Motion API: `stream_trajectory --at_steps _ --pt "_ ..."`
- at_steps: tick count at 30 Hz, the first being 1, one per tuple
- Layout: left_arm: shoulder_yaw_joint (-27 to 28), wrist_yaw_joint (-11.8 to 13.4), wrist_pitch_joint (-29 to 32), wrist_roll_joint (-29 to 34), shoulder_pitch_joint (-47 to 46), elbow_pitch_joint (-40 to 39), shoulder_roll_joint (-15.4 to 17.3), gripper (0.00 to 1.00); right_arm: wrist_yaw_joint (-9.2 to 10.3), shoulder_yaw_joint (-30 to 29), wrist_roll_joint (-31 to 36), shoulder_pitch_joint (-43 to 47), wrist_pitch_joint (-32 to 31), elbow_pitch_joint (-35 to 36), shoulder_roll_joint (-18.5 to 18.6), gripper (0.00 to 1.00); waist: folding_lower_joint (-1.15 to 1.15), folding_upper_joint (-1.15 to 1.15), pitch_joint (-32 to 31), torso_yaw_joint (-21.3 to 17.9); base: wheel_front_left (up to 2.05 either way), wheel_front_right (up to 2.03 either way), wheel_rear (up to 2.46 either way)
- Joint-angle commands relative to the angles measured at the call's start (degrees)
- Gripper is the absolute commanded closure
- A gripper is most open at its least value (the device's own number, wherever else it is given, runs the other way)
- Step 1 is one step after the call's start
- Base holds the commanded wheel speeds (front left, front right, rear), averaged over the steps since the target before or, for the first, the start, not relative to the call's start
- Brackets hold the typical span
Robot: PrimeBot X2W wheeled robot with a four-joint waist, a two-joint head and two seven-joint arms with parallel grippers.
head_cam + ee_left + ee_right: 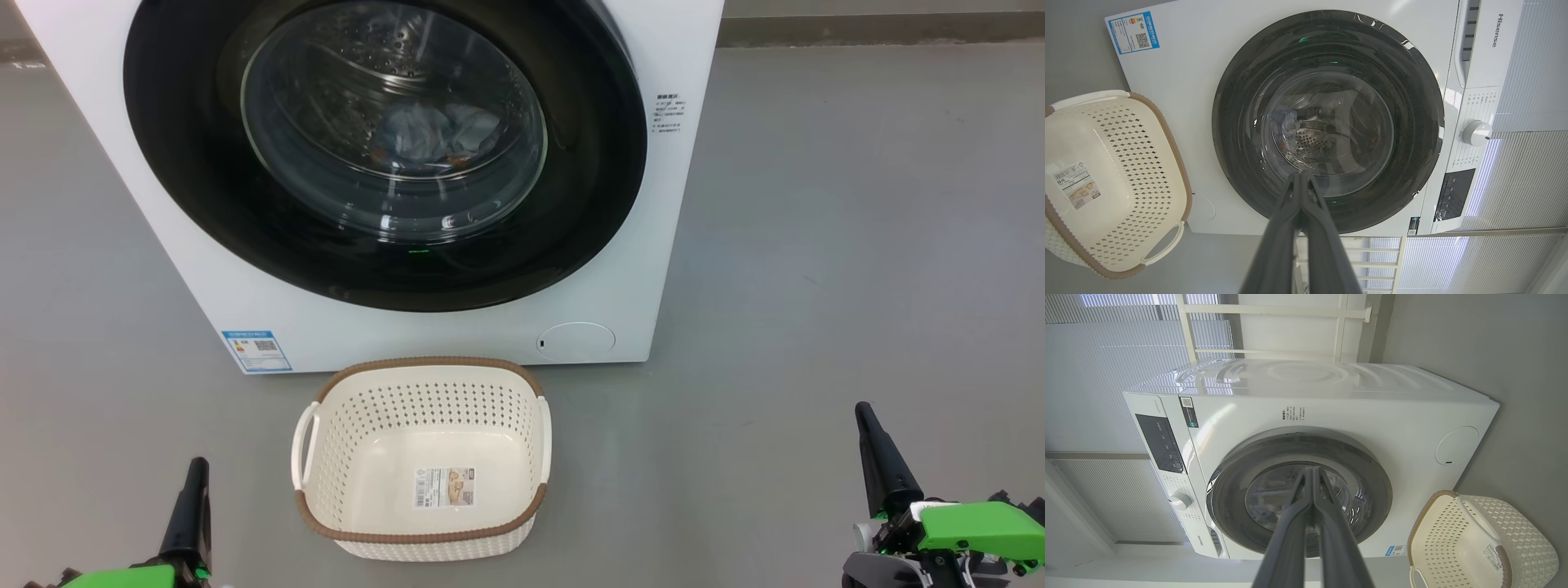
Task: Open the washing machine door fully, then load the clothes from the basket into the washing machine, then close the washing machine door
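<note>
The white washing machine (678, 204) stands ahead with its round black door (196, 188) closed flat against the front. Through the glass window, light-blue clothes (433, 131) lie inside the steel drum. On the floor before the machine stands the cream basket (424, 392) with a brown rim, holding nothing but its label sticker. My left gripper (196, 469) is low at the left, shut, well clear of the basket. At the lower right sits my right gripper (865, 416), also shut. Both wrist views show the fingers pressed together, pointing at the door (1412, 122) (1372, 486).
Grey floor (857, 245) spreads around the machine and basket. A round service flap (575, 340) and blue energy sticker (256, 350) mark the machine's lower front. The control panel with knob (1476, 132) is at the machine's top. White blinds (1106, 355) stand behind it.
</note>
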State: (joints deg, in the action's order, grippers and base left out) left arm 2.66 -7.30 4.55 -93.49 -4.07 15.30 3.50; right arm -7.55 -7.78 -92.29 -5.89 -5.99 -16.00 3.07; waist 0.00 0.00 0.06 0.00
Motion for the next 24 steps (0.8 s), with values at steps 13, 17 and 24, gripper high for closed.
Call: stream_trajectory --at_steps 13,17,24 --pt "2.2 -0.2 0.6 -0.1 -2.3 -1.1 0.6 1.00 0.06 1.4 0.0 -0.6 -0.4 1.7 0.0 1.00 0.00 0.00 0.0 0.0 0.00 0.00 0.00" --pt "2.2 -0.2 0.6 -0.1 -2.3 -1.0 0.6 1.00 0.06 1.4 0.0 -0.6 -0.4 1.7 -0.1 1.00 0.00 0.00 0.0 0.0 0.00 0.00 0.00" --pt "2.3 -0.2 0.7 0.0 -2.3 -1.0 0.5 1.00 0.06 1.4 0.0 -0.6 -0.4 1.7 -0.1 1.00 0.00 0.00 0.0 0.0 0.00 0.00 0.00"
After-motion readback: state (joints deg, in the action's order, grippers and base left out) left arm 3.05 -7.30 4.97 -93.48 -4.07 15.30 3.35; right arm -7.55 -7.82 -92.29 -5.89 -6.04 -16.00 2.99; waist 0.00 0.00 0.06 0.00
